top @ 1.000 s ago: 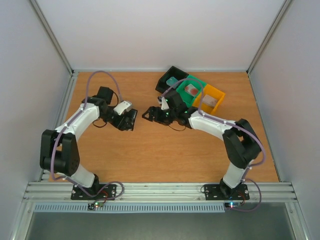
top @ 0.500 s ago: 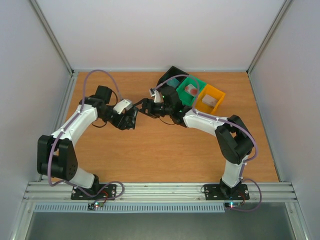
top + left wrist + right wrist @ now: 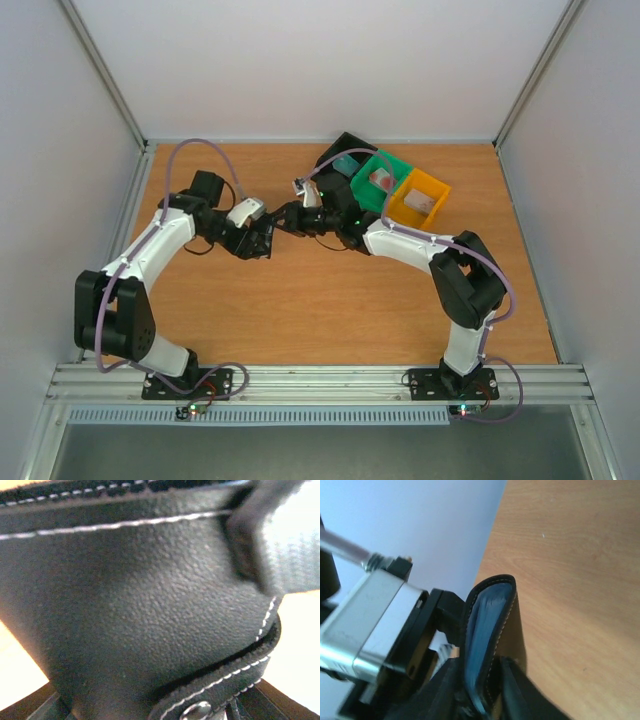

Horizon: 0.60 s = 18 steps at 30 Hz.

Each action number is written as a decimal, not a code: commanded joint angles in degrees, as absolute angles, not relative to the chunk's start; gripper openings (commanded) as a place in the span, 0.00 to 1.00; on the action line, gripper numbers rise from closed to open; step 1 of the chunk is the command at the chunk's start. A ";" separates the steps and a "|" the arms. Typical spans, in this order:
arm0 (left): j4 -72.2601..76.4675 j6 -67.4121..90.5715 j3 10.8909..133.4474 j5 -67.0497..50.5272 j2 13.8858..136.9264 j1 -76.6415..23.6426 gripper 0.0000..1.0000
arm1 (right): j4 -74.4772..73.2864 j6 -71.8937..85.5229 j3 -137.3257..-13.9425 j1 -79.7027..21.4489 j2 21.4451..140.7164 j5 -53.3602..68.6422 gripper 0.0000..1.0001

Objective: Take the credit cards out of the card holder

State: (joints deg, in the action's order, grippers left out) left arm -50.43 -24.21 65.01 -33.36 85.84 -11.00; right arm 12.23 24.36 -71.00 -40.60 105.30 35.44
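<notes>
The black card holder [image 3: 271, 233] hangs above the table between my two grippers. My left gripper [image 3: 257, 238] is shut on it, and its black grained leather [image 3: 140, 605] fills the left wrist view. My right gripper [image 3: 481, 692] is closing on the holder's other edge [image 3: 487, 630], with one dark finger on each side. The holder's pale blue inner lining shows between its flaps. The credit cards lie in the trays at the back: a teal card [image 3: 345, 164], a red card [image 3: 382, 180] and a whitish card [image 3: 421, 200].
Three trays stand in a row at the back right: black [image 3: 330, 158], green [image 3: 388, 170] and orange [image 3: 428, 190]. A side wall [image 3: 420, 525] rises behind the holder. Bare wooden tabletop [image 3: 330, 300] lies in front of the arms.
My right gripper has swung left from beside the trays to the card holder and its jaws are closing on the holder's edge. The left gripper has stayed nearly still, holding the holder.
</notes>
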 commanded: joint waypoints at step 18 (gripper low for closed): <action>-87.26 -33.66 99.91 -51.21 84.19 -11.03 0.99 | -26.69 -17.82 -77.97 -33.94 79.64 44.50 0.01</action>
